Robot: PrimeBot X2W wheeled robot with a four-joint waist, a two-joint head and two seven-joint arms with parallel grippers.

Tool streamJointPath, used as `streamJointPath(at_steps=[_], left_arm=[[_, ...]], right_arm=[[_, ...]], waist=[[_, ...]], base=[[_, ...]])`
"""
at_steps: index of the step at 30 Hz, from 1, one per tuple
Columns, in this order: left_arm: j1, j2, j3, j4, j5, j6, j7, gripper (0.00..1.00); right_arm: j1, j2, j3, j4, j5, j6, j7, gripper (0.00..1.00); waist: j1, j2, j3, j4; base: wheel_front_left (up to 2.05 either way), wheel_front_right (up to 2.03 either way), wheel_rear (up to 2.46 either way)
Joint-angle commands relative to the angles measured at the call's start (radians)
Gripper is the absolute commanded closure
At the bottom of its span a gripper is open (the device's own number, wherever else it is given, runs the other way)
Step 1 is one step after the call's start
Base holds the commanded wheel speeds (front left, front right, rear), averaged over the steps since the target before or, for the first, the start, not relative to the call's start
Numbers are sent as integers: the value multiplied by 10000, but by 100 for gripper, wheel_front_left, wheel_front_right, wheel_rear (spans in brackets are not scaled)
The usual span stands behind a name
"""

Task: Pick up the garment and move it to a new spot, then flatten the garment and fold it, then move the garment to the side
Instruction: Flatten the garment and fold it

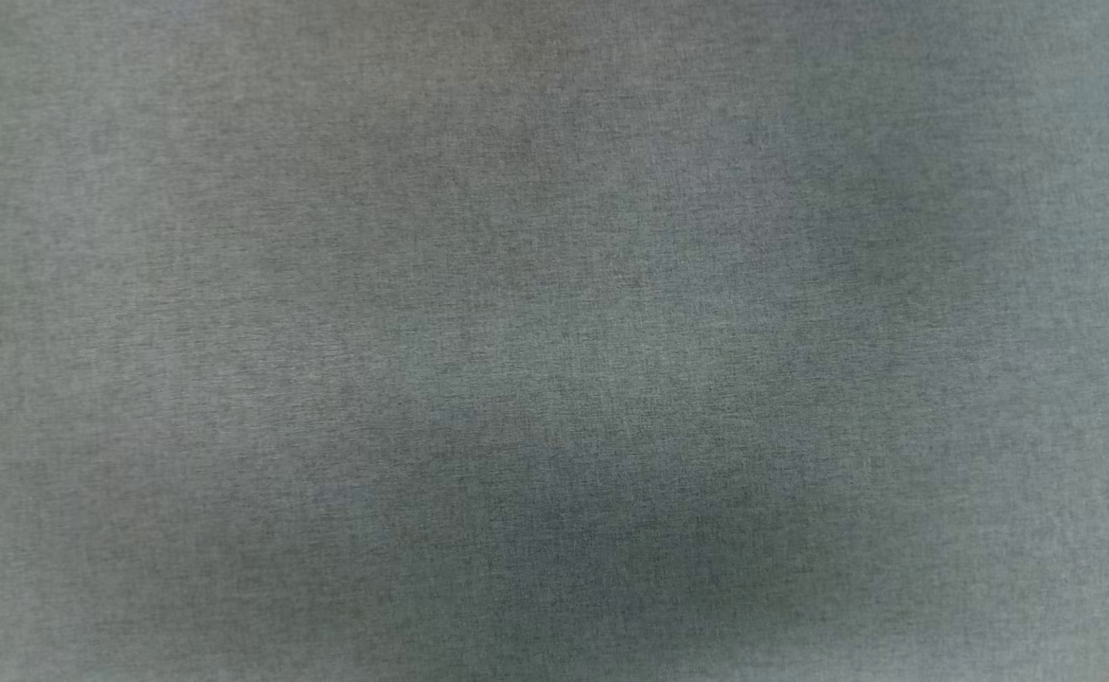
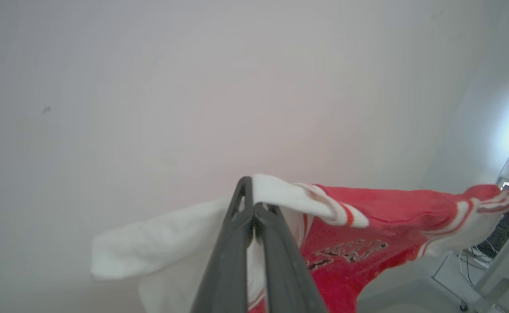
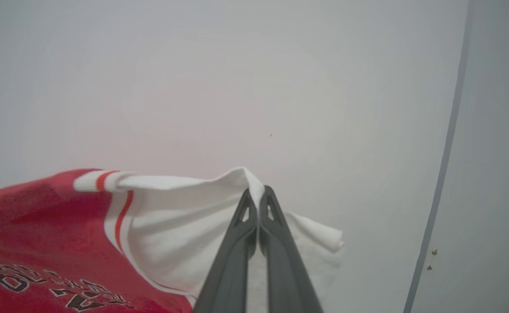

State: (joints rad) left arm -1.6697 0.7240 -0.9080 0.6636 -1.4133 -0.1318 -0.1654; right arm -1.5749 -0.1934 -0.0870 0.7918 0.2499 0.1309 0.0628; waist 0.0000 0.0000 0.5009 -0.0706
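Note:
The garment (image 2: 367, 213) is a bright red shirt with white sleeve panels, striped trim and dark lettering on its chest. It hangs stretched in the air between my two grippers. In the left wrist view my left gripper (image 2: 253, 195) is shut on the white sleeve panel, with loose white cloth drooping to the left. In the right wrist view my right gripper (image 3: 257, 193) is shut on the other white sleeve panel of the garment (image 3: 41, 208), and the red body sags down to the left.
The head view looks down on a plain grey cloth surface (image 1: 554, 341). A pale wall (image 2: 193, 87) stands behind the hanging shirt. White furniture legs and cables (image 2: 476, 261) show at the lower right. A grey wall seam (image 3: 445, 165) runs down the right.

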Motion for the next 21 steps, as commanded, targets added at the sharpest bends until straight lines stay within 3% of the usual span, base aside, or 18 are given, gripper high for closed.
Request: streamJointPath(at_steps=[1, 9, 14, 15, 21], left_arm=[[555, 109, -203, -198, -76, 23, 118, 100], [3914, 930, -1167, -2651, -1279, 23, -152, 100], [6285, 1418, -1844, -4173, -1462, 23, -644, 100], [6285, 1418, -1844, -4173, -1462, 23, -644, 100], [8720, 1787, -2313, -5333, -1392, 22, -953, 100]], right_arm=[[435, -91, 177, 111, 75, -3, 78, 100], [3321, -636, 1749, -816, 1542, -3, 725, 100], [6103, -1348, 2427, -2620, 2755, -3, 1622, 100], [6103, -1348, 2427, -2620, 2755, -3, 1622, 100], [10001, -2198, 2172, -5390, 3829, -3, 3185, 100]], waist=[[0, 0, -75, 54], [0, 0, -594, 104], [0, 0, -990, 235], [0, 0, -990, 235], [0, 0, -1411, 320]], base=[[0, 0, 0], [0, 0, 0], [0, 0, 0], [0, 0, 0], [0, 0, 0]])
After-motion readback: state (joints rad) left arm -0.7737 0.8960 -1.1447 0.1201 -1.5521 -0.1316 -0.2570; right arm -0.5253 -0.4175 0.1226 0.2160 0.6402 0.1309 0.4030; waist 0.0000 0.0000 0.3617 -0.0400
